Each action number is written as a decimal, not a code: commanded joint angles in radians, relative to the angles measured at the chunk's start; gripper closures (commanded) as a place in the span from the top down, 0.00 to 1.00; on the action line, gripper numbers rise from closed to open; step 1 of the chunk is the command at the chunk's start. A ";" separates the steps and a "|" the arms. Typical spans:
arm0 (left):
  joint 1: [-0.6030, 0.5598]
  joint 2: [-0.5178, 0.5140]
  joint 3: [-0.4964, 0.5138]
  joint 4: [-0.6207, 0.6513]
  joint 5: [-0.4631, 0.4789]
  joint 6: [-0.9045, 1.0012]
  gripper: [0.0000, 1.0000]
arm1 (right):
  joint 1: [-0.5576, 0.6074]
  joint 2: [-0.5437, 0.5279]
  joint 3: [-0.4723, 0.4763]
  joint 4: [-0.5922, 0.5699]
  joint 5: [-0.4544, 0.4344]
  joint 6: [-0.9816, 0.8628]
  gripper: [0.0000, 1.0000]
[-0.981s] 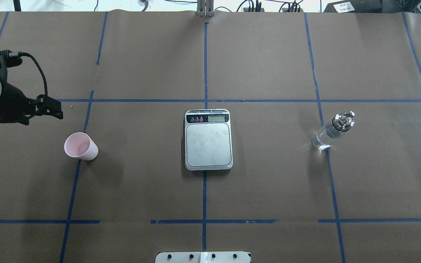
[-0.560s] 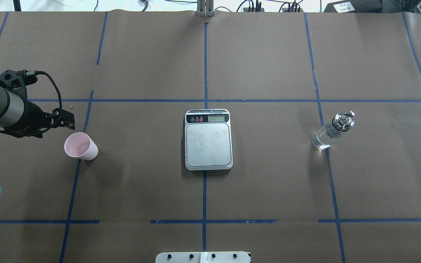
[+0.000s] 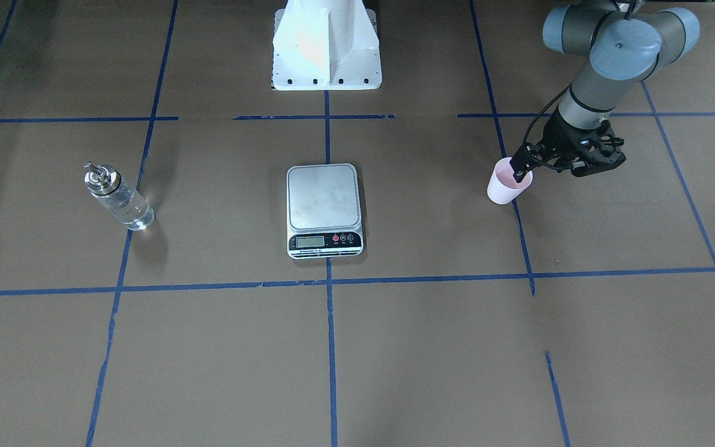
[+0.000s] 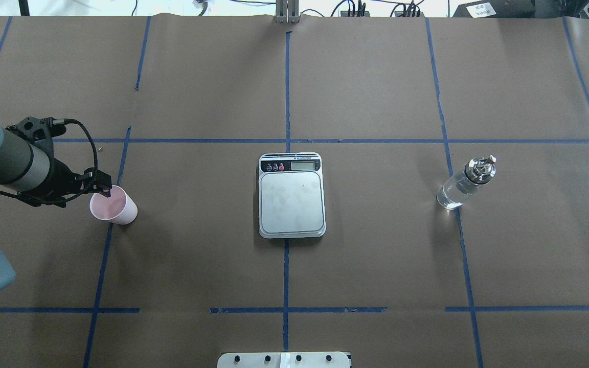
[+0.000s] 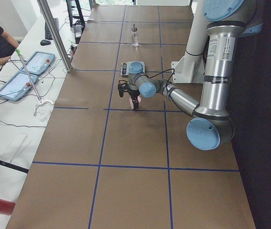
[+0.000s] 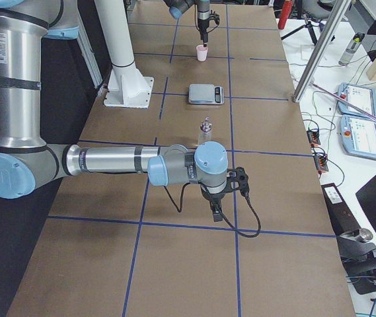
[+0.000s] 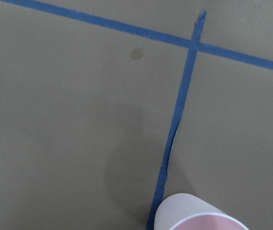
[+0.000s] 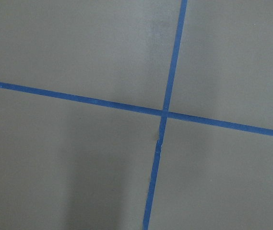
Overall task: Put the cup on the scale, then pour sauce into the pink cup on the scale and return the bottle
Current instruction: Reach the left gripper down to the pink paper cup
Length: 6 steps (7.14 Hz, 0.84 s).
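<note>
The pale pink cup [image 4: 116, 208] stands upright on the table at the left, also seen in the front view [image 3: 505, 187] and at the bottom of the left wrist view [image 7: 198, 218]. My left gripper [image 4: 103, 191] is at the cup's far-left rim, its fingers apparently open with one tip over the cup's mouth [image 3: 521, 166]. The silver-grey scale [image 4: 291, 202] lies bare at the table's middle. The clear glass bottle [image 4: 459, 188] with its silver cap stands at the right, holding clear liquid. My right gripper [image 6: 215, 214] shows only in the exterior right view, over bare table; it is open.
Brown paper with blue tape lines covers the table [image 4: 376, 255]. The robot's white base [image 3: 326, 46] stands in front of the scale. Operators' tablets [image 5: 28, 71] and cables lie along the far side bench.
My left arm has moved mostly down, to the cup's rim. Cup, scale and bottle have not moved.
</note>
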 commanded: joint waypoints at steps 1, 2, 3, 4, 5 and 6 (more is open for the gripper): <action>0.029 0.000 0.008 -0.001 -0.002 -0.002 1.00 | -0.001 0.004 -0.003 -0.008 0.006 0.004 1.00; 0.043 0.000 0.010 0.001 0.000 -0.002 1.00 | -0.001 0.011 -0.001 -0.010 0.010 0.004 1.00; 0.048 -0.001 0.016 0.001 -0.002 -0.003 0.90 | -0.001 0.011 -0.001 -0.011 0.010 0.004 1.00; 0.048 0.000 0.021 0.001 -0.006 -0.002 0.50 | -0.001 0.011 -0.003 -0.013 0.010 0.004 1.00; 0.049 -0.001 0.021 0.001 -0.005 0.000 0.16 | -0.001 0.011 -0.003 -0.013 0.010 0.006 1.00; 0.048 -0.002 0.021 0.001 -0.006 0.003 0.00 | -0.001 0.011 -0.003 -0.013 0.010 0.006 1.00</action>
